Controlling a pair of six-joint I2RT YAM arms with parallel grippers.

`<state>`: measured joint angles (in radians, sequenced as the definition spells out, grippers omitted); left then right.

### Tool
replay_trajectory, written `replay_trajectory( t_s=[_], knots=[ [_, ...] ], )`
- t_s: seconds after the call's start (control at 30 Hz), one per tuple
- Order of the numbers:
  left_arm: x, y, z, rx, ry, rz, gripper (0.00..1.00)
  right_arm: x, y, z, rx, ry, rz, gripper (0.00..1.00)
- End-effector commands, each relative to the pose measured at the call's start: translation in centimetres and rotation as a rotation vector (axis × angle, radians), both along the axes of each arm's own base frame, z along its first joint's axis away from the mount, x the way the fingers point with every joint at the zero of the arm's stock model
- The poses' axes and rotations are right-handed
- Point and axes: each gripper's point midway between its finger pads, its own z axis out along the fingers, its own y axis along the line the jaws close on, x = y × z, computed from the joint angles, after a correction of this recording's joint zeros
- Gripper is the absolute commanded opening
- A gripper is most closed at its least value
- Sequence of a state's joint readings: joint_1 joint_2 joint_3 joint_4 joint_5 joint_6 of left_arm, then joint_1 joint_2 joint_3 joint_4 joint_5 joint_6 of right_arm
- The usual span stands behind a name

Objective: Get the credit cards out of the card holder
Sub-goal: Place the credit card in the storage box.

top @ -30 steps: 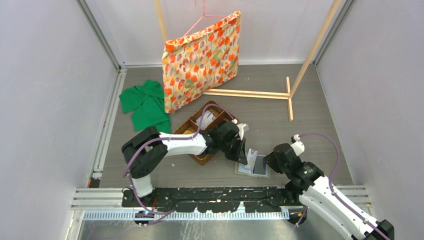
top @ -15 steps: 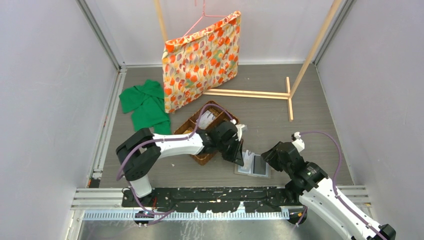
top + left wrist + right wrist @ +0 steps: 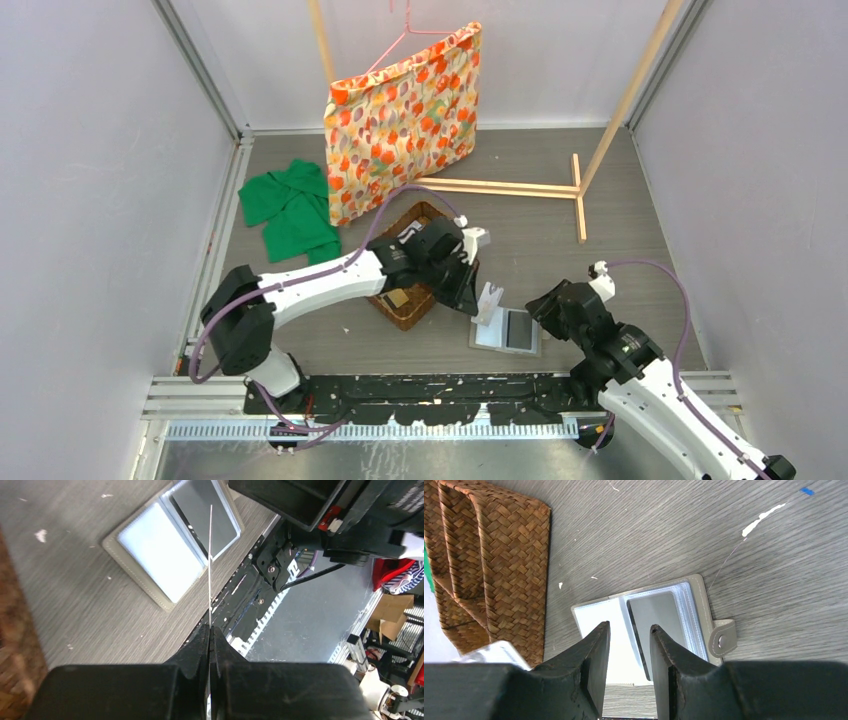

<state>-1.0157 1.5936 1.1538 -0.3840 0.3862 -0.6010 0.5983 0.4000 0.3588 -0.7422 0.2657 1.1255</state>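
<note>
As the lift plays out, left gripper (image 3: 209, 630): jaws pressed tight together on one credit card (image 3: 210, 555), seen edge-on as a thin pale line, raised clear of the card holder (image 3: 165, 560) and hanging over its back-left corner.
Right gripper (image 3: 629, 626): fingers apart, nothing between them, hovering just above the holder's right edge; no contact that I can see.
Card holder: lying open and flat, pale panel on its left, dark panel on its right, snap tab sticking out of the right edge.
Just changed: left arm has swung up and back from the holder toward the wicker basket (image 3: 403, 308) just left of it, card coming along; right jaws have widened and eased off the holder.
Meaning: one card looks to be out. Whether more sit in the clear sleeves, can't tell.
Next call: likely set this card down in the basket, then go back to the holder.
</note>
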Motion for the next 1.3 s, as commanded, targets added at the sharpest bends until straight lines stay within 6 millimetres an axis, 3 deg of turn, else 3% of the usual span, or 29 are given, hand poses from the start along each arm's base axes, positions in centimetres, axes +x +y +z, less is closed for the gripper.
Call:
replay_trajectory(
  t_s=[0.0,0.13,0.4,0.5,0.6,0.87,1.03,1.27],
  knots=[
    [1.6,2.3,4.1,-0.004,-0.071,0.009,0.01,0.4,-0.5,1.7,-0.010,-0.048,-0.016,0.40],
    [5.1,5.4,6.2,0.065,-0.180,0.070,0.01,0.4,-0.5,1.7,-0.004,-0.052,-0.017,0.40],
    [14.4,13.9,8.9,0.383,-0.461,0.223,0.00,0.2,-0.6,2.1,0.006,-0.064,-0.023,0.40],
    [17.2,15.6,9.1,0.489,-0.528,0.238,0.01,0.0,-0.8,2.3,0.009,-0.068,-0.025,0.41],
    [18.9,16.0,7.9,0.530,-0.518,0.222,0.00,-0.3,-1.2,2.3,0.011,-0.074,-0.036,0.40],
    [20.0,15.8,5.1,0.544,-0.530,-0.007,0.00,-0.9,-1.4,2.2,0.043,-0.087,-0.039,0.41],
    [19.4,15.4,3.7,0.452,-0.419,-0.145,0.00,-1.0,-1.3,2.1,0.045,-0.082,-0.033,0.41],
    [20.1,15.1,1.9,0.320,-0.280,-0.210,0.00,-1.0,-1.4,2.0,0.043,-0.078,-0.037,0.41]
  ],
)
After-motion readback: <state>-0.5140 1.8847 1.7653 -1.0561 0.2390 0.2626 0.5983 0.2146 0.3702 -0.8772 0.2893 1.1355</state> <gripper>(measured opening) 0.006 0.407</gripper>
